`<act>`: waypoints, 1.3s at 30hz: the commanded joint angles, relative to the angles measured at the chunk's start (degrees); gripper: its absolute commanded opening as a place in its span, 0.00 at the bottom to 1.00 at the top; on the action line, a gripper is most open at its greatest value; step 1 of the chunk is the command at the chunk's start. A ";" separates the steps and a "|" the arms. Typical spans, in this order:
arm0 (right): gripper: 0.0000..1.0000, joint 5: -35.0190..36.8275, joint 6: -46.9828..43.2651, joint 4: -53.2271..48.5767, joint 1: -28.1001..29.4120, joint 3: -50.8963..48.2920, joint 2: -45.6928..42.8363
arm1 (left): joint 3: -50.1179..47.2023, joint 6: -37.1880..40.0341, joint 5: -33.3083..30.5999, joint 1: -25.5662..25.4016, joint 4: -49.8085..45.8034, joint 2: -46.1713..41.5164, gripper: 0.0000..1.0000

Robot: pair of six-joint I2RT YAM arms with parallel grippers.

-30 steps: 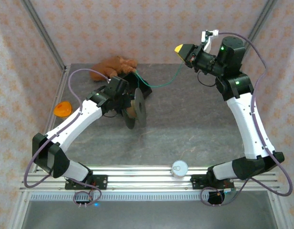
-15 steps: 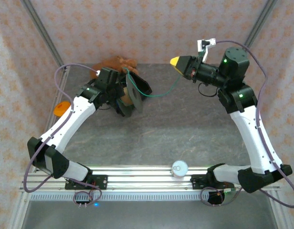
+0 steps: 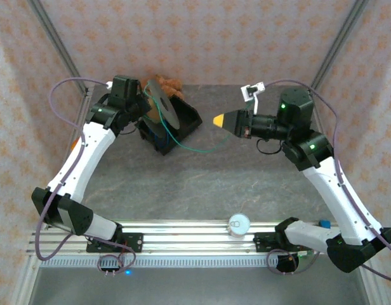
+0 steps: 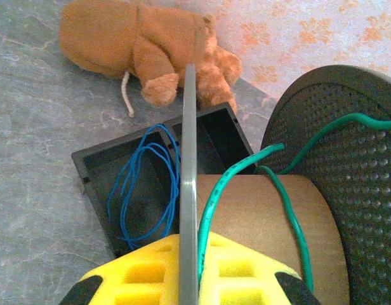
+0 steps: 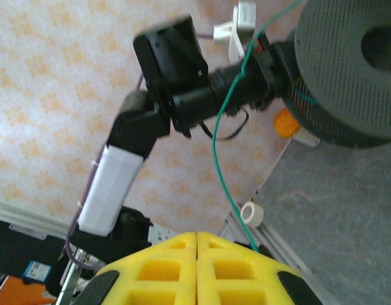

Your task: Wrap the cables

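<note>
L fingers (image 4: pixel 151 276) are clamping shut on the thin near flange of the grey spool (image 4: pixel 354 203), one yellow pad on each side of the disc edge. They're holding the spool up off the surface (image 3: pixel 246 178). Just past the fingertips the cardboard core (image 4: pixel 259 222) is showing. The green cable (image 4: pixel 206 219) is lying over it in a couple of loose turns, then running on across the dotted far flange to the right of the fingers.

Further out and lower, the black bin (image 4: pixel 84 166) is sitting on the surface. The blue cable (image 4: pixel 145 184) is lying loose in the compartment left of the disc edge, not wound on anything. Beyond the bin a brown plush toy (image 4: pixel 138 44) is lying by the patterned wall.

R fingers (image 5: pixel 176 264) are pressing together w/ the seam closed. The green cable is coming down from the spool and meeting them at the tip by the right-hand pad. They look to be pinching it, tho the exact contact is hidden behind the foam. From overhead they're pointing toward the spool but well apart from it, w/ the cable sagging btwn the two and staying well up off the surface.

A tape roll (image 3: pixel 238 223) is sitting on the rail btwn the arm bases, well behind both sets of fingers.
</note>
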 commanded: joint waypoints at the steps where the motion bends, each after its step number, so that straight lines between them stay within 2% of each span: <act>1: 0.00 -2.75 -3.86 -1.98 1.93 -1.52 -1.97 | 2.09 -2.48 -0.92 2.19 3.45 -0.51 0.00; 5: 0.00 -0.90 -7.69 -7.53 2.06 -2.64 -2.57 | 1.75 -2.66 0.27 5.13 3.61 -1.30 0.00; 12: 0.00 6.68 -13.32 -17.30 2.05 -6.18 -4.42 | 1.41 -3.49 4.24 12.76 4.19 -2.93 0.00; 21: 0.00 7.27 -14.57 -18.67 2.06 -10.21 -3.87 | 1.04 -6.81 11.47 20.73 6.57 -2.80 0.00; 30: 0.00 -0.78 -12.87 -12.53 4.20 -16.10 -4.05 | 1.96 -6.31 11.91 21.63 7.52 -2.01 0.00; 37: 0.00 0.27 -18.00 -15.40 11.45 -15.52 -3.99 | 2.31 -4.20 15.43 21.69 9.25 -1.07 0.00; 39: 0.00 4.75 -20.44 -18.95 12.69 -13.86 -3.80 | 3.25 -2.69 18.57 21.69 9.12 -0.22 0.00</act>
